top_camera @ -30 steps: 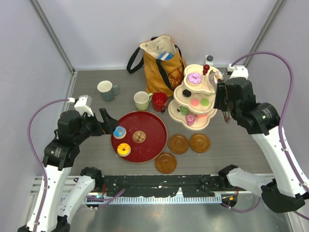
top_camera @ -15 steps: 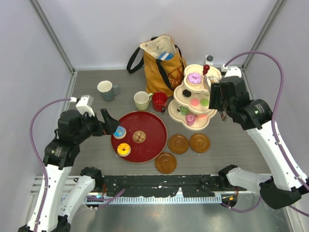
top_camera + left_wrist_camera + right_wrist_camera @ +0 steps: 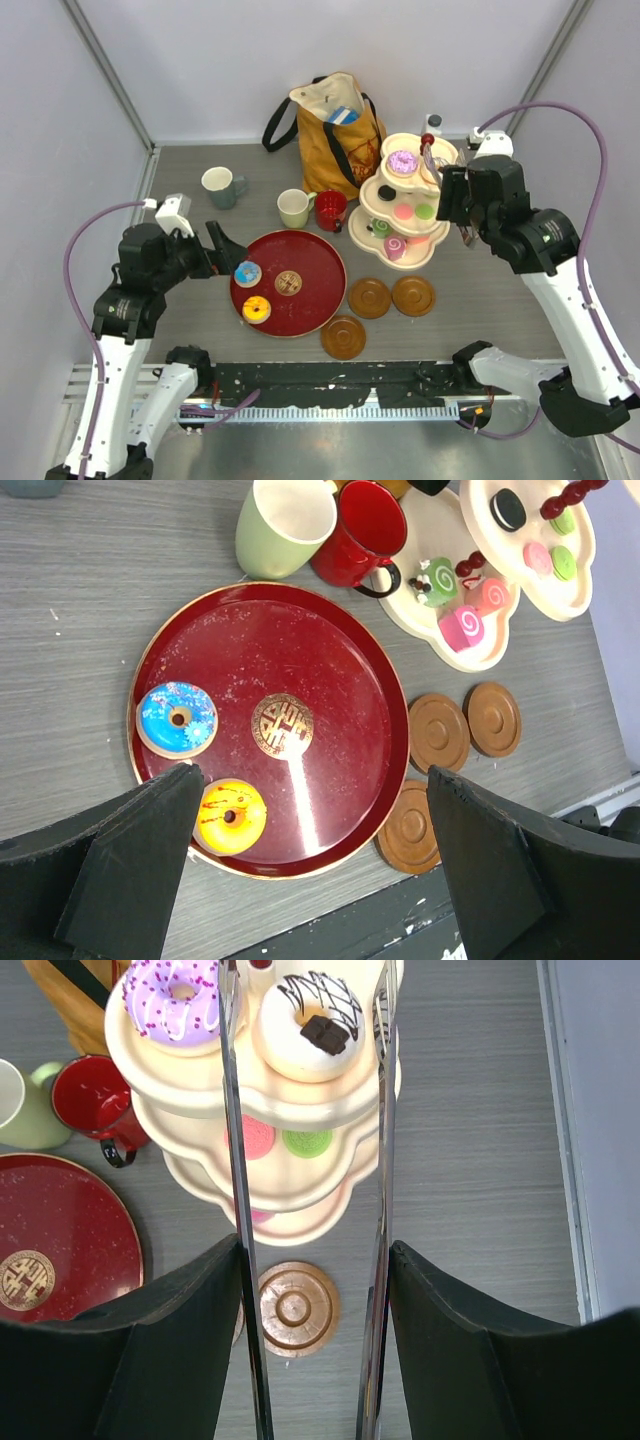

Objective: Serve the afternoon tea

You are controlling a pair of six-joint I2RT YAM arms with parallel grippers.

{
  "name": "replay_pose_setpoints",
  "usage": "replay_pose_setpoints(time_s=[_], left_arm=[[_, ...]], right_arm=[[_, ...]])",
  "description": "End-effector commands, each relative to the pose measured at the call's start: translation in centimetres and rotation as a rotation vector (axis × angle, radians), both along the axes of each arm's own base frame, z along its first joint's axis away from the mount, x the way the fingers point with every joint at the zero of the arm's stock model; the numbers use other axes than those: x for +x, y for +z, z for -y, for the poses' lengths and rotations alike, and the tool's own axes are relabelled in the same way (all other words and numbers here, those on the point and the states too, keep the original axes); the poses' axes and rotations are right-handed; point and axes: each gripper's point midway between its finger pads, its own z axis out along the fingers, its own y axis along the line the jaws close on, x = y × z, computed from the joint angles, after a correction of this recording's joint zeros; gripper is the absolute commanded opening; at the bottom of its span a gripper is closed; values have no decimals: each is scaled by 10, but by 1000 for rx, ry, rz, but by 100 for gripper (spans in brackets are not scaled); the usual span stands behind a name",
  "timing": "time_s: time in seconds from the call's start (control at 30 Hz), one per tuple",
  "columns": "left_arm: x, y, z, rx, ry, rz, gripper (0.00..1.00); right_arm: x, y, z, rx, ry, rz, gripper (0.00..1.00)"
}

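A: Where are your hands?

B: Your left hand (image 3: 312, 772) is released, with the fingers wide apart. It hangs at the left edge of the tray (image 3: 320, 290), near the blue donut (image 3: 247, 272). Your right hand (image 3: 315, 1243) is grasping metal tongs (image 3: 238, 1160). The 2 arms of the tongs stand apart, 1 on each side of the white donut (image 3: 290, 1030), and they do not touch it.

A: And where is the tea?

B: The white donut lies on the top tier of the stand (image 3: 370, 205), beside the purple donut (image 3: 172, 1000). The middle tier carries macarons (image 3: 403, 211): black, pink and green. The bottom tier carries roll cakes (image 3: 395, 246), green and pink. The blue donut and the yellow donut (image 3: 256, 309) lie on the tray. On the counter (image 3: 480, 290), behind the tray, the pale green mug (image 3: 294, 208) and the red mug (image 3: 330, 210) stand just beside each other. The grey-green mug (image 3: 220, 186) stands apart, further left. You see 3 saucers (image 3: 369, 297) on the counter, near the tray's right edge and in front of the stand.
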Motion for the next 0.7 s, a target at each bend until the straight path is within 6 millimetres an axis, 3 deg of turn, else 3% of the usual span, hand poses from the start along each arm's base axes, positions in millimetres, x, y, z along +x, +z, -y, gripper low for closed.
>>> replay_pose_setpoints(time_s=[0.0,0.2,0.43,0.57,0.67], left_arm=[[6,9,2,-18,-14,42,99],[6,0,-10,19,59,20,100],[11,-11,-33,66,198,-35,100],[10,-14,-46,88,276,-44,100],[7,-15,-57,110,335,-36,100]], right_arm=[[-8,39,8,39,-8,117,63],[-23,57,-14,118,149,157,61],[-25,69,-59,181,360,189,61],[-31,74,-102,168,489,194,61],[-27,59,-140,137,563,153,61]])
